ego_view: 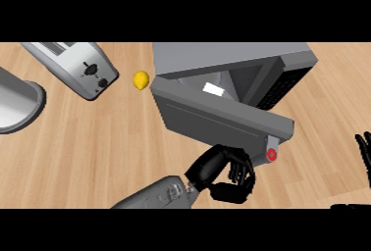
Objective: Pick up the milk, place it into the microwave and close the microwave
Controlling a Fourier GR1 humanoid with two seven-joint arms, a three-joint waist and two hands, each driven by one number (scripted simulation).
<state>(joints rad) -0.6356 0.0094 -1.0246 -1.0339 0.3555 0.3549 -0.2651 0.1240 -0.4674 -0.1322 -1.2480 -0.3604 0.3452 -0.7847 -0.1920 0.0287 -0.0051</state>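
The milk (214, 89), a small white patch, is seen inside the microwave (232, 56), behind its open door (217, 115). The left hand (226, 175), released, is held at the door's 5 o'clock corner. The right hand (363, 152) is rested open at 3 o'clock.

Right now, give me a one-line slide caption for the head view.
Left hand at the half-open microwave door, the white milk inside; right hand rests open at the right edge.
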